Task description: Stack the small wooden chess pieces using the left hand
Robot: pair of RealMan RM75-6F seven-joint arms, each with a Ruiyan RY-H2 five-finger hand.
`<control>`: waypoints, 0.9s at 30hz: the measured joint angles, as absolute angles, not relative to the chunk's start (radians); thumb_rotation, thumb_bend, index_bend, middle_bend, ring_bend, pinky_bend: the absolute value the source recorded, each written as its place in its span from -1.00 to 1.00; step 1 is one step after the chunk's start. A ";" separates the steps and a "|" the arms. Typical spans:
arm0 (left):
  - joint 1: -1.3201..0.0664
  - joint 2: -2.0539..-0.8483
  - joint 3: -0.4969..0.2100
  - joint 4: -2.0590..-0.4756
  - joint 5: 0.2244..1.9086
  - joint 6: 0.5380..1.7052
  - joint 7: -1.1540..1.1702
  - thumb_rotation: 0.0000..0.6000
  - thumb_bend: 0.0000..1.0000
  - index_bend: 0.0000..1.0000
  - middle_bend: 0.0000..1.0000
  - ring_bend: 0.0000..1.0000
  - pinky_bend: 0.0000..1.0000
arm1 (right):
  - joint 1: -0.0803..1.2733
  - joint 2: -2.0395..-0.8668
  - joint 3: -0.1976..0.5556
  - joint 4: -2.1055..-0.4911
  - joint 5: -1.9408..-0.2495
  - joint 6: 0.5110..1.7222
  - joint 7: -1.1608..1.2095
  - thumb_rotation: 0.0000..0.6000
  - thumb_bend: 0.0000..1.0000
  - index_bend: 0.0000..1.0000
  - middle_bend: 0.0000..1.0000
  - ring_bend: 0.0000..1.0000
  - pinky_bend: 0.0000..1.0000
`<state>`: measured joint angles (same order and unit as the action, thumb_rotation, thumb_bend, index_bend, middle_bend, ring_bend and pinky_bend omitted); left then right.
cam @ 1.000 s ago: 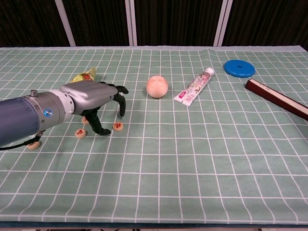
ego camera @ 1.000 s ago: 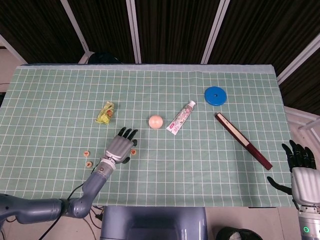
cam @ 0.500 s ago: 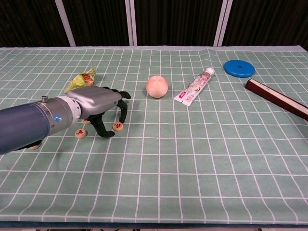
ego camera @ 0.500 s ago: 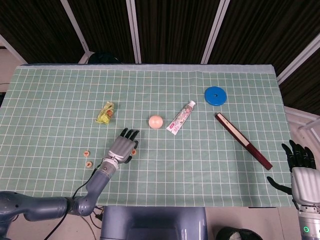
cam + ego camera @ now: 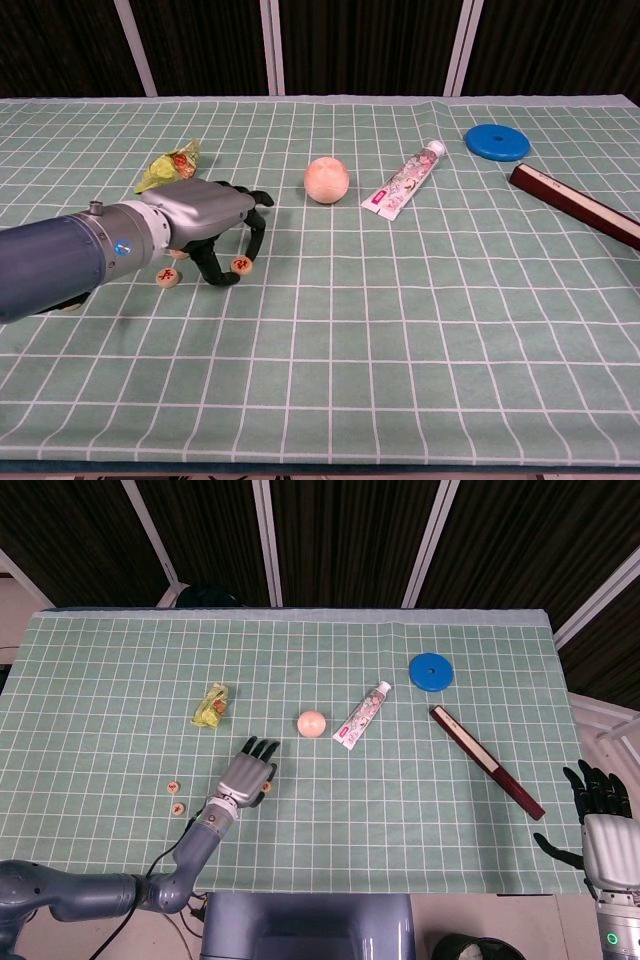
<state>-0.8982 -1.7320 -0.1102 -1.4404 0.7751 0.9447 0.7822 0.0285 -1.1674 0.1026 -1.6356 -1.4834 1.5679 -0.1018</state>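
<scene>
Pinching one red-marked chess piece (image 5: 241, 264), the left hand (image 5: 205, 218) leaves its unreadable character visible; right hand (image 5: 603, 825) spread.

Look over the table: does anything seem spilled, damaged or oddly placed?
Nothing looks spilled or broken. The one oddity is a crumpled yellow-green wrapper lying like litter behind the left hand. The chess pieces lie flat and apart, none stacked.
</scene>
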 measured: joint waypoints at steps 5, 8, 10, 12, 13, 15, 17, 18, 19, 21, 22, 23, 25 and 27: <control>-0.902 -1.729 -0.108 -1.440 0.770 0.949 0.782 1.00 -0.33 0.01 -0.99 -1.00 -1.00 | 0.029 -1.168 0.103 -1.635 -1.484 1.568 -0.102 1.00 -0.53 -0.76 -0.97 -1.00 -1.00; -0.903 -1.723 -0.108 -1.449 0.773 0.952 0.780 1.00 -0.33 0.01 -0.98 -1.00 -1.00 | 0.029 -1.168 0.103 -1.635 -1.484 1.569 -0.101 1.00 -0.54 -0.76 -0.97 -1.00 -1.00; -0.901 -1.714 -0.109 -1.462 0.780 0.959 0.776 1.00 -0.33 0.01 -0.97 -1.00 -1.00 | 0.028 -1.168 0.103 -1.634 -1.484 1.569 -0.100 1.00 -0.54 -0.76 -0.97 -1.00 -1.00; -0.898 -1.701 -0.109 -1.479 0.788 0.969 0.771 1.00 -0.33 0.01 -0.96 -1.00 -1.00 | 0.028 -1.167 0.103 -1.634 -1.484 1.570 -0.099 1.00 -0.53 -0.76 -0.97 -1.00 -1.00; -0.894 -1.689 -0.108 -1.492 0.796 0.976 0.767 1.00 -0.33 0.01 -0.96 -1.00 -1.00 | 0.028 -1.167 0.103 -1.634 -1.484 1.570 -0.099 1.00 -0.53 -0.76 -0.97 -1.00 -1.00; -0.886 -1.668 -0.103 -1.512 0.809 0.988 0.760 1.00 -0.33 0.01 -0.96 -1.00 -1.00 | 0.028 -1.167 0.103 -1.633 -1.482 1.569 -0.097 1.00 -0.53 -0.76 -0.97 -1.00 -1.00; -0.873 -1.638 -0.094 -1.536 0.828 1.000 0.748 1.00 -0.33 0.01 -0.96 -1.00 -1.00 | 0.028 -1.166 0.103 -1.633 -1.482 1.568 -0.097 1.00 -0.53 -0.76 -0.97 -1.00 -1.00; -0.866 -1.624 -0.089 -1.545 0.837 1.005 0.741 1.00 -0.33 0.01 -0.96 -1.00 -1.00 | 0.028 -1.166 0.103 -1.632 -1.482 1.568 -0.097 1.00 -0.53 -0.76 -0.97 -1.00 -1.00; -0.856 -1.605 -0.082 -1.556 0.852 1.012 0.730 1.00 -0.33 0.01 -0.96 -1.00 -1.00 | 0.028 -1.166 0.103 -1.632 -1.482 1.568 -0.097 1.00 -0.53 -0.76 -0.97 -1.00 -1.00; -0.840 -1.578 -0.070 -1.569 0.877 1.020 0.708 1.00 -0.33 0.01 -0.96 -1.00 -1.00 | 0.028 -1.167 0.102 -1.633 -1.483 1.567 -0.098 1.00 -0.53 -0.76 -0.97 -1.00 -1.00; -0.830 -1.561 -0.061 -1.575 0.892 1.022 0.692 1.00 -0.33 0.01 -0.97 -1.00 -1.00 | 0.028 -1.167 0.102 -1.633 -1.484 1.567 -0.098 1.00 -0.53 -0.76 -0.97 -1.00 -1.00; -0.822 -1.550 -0.053 -1.578 0.904 1.023 0.680 1.00 -0.33 0.01 -0.96 -1.00 -1.00 | 0.029 -1.168 0.102 -1.634 -1.485 1.567 -0.100 1.00 -0.53 -0.76 -0.97 -1.00 -1.00; -0.807 -1.533 -0.036 -1.579 0.929 1.020 0.653 1.00 -0.33 0.01 -0.96 -1.00 -1.00 | 0.029 -1.169 0.101 -1.636 -1.486 1.567 -0.104 1.00 -0.54 -0.76 -0.97 -1.00 -1.00; -0.797 -1.526 -0.023 -1.575 0.949 1.014 0.631 1.00 -0.33 0.01 -0.96 -1.00 -1.00 | 0.030 -1.172 0.100 -1.637 -1.489 1.568 -0.109 1.00 -0.54 -0.76 -0.97 -1.00 -1.00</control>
